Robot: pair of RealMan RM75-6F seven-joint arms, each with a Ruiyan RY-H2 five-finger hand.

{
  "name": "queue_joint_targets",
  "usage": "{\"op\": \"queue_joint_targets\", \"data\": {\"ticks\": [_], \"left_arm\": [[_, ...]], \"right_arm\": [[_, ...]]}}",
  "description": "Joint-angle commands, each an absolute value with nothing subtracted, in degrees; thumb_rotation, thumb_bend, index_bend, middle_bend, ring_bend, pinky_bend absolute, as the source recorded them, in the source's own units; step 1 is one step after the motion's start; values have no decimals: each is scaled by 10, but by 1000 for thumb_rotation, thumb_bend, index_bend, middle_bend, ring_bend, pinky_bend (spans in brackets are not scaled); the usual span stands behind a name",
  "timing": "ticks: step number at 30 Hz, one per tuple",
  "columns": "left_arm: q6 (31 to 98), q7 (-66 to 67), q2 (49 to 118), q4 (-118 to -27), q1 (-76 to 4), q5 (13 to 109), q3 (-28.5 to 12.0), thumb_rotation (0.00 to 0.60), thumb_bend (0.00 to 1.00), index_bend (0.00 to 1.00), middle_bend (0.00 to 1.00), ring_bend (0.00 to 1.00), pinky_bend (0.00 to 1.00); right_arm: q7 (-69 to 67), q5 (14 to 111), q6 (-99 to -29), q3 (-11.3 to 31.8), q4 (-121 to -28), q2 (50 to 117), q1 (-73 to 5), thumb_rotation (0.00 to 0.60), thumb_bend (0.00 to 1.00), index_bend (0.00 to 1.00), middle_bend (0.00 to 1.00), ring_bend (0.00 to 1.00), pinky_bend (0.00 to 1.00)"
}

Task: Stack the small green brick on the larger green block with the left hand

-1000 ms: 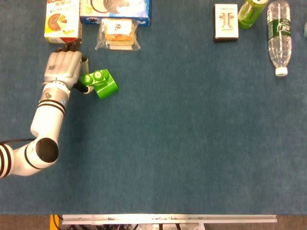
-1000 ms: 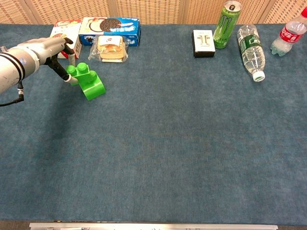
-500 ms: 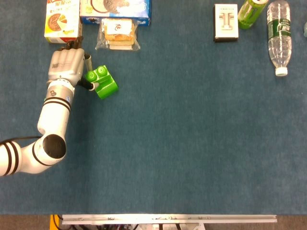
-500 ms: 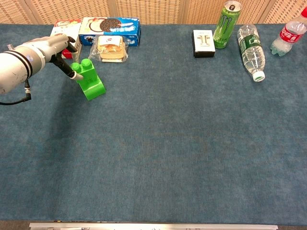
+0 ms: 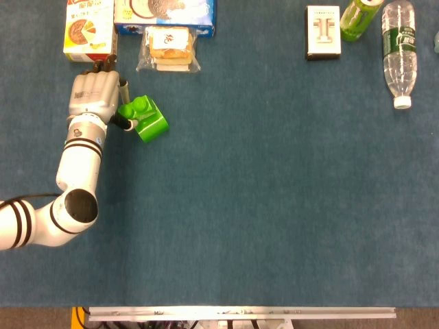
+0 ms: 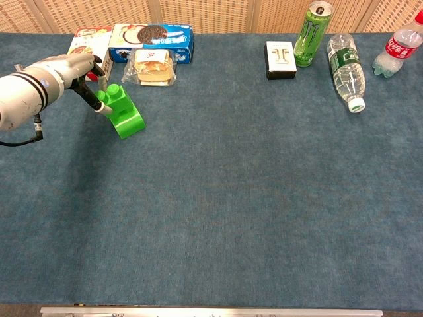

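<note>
Overhead head view, oblique chest view (shared table (image 5: 274, 205))

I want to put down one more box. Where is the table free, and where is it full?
Free: the wide blue cloth in front of the green block, and the back stretch between the sandwich pack and the white box. Crowded: far left around the left hand, far right among the bottles.

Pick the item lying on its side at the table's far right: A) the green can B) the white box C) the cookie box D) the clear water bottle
D: the clear water bottle lies flat with its cap toward the robot, while the green can beside it stands upright.
</note>
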State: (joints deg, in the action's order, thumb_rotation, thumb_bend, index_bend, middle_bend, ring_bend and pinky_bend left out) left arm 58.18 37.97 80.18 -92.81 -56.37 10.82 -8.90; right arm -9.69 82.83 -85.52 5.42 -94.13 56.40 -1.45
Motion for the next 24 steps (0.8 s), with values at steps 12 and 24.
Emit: {"op": "queue_joint_targets", "data": {"ticks": [12,24], "left_arm": [[590,395,807,-932,-569,110,-92,600,204,638,38,0,149],[595,422,812,-933,-577,96,-88,600,204,638,38,0,149]], "right_arm": [[-98,829,-855,54,-941,564,-15,600,186,283,344,271,450],[-99,829,-855,54,-941,564,-15,600,186,283,344,271,450]]}}
